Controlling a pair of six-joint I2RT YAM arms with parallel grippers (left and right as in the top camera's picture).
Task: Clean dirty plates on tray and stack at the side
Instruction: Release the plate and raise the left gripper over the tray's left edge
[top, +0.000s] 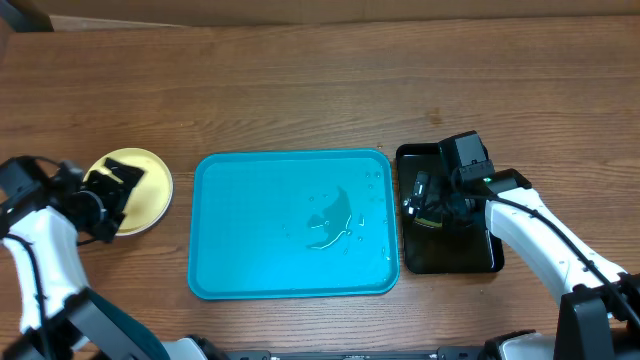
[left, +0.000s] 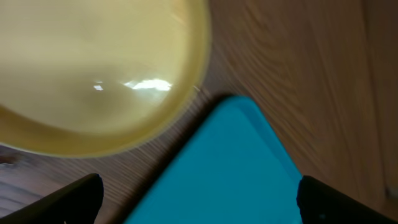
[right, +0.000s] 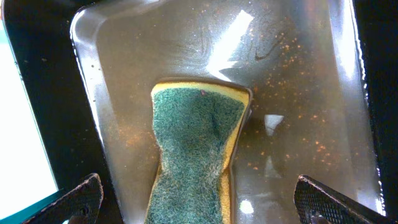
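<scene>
Only in the right wrist view is the green-and-yellow sponge (right: 196, 143) clearly seen, lying on the wet, speckled black tray (right: 298, 93) between the released, wide-spread fingers of the right gripper (right: 199, 202). From overhead it is largely covered by that gripper. The pale lime plate (top: 150, 190) is set on the table (top: 300, 90) left of the turquoise tray (top: 250, 230), partly covered by the left gripper (top: 112, 185), likewise spread and holding nothing.

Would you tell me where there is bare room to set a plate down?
The turquoise tray is bare except a puddle right of centre; the table beyond it is free. Crowded: the plate under the left gripper, the black tray with sponge.
</scene>
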